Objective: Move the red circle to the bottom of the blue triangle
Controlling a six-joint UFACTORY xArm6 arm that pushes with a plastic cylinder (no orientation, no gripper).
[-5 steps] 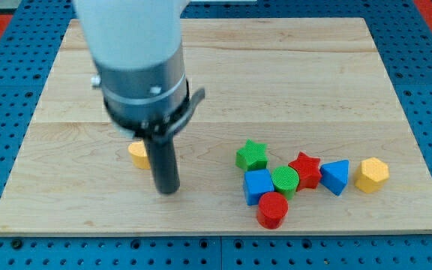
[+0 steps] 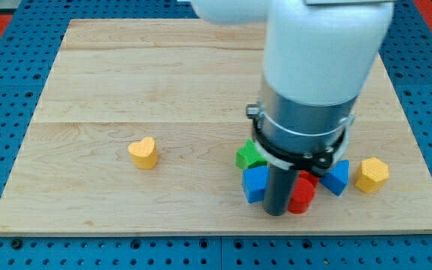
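my tip [image 2: 276, 212] sits just left of the red plastic circle [image 2: 301, 196], touching it. the blue plastic triangle [image 2: 337, 177] is up-right, so it's partway there. no fingers, nothing held.

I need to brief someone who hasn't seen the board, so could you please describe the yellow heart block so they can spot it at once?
Start at the wooden board and look at its lower half, toward the view's left. The yellow heart sits there alone, well to the left of my tip and the cluster of blocks around it. The only other yellow block is angular and sits far right.
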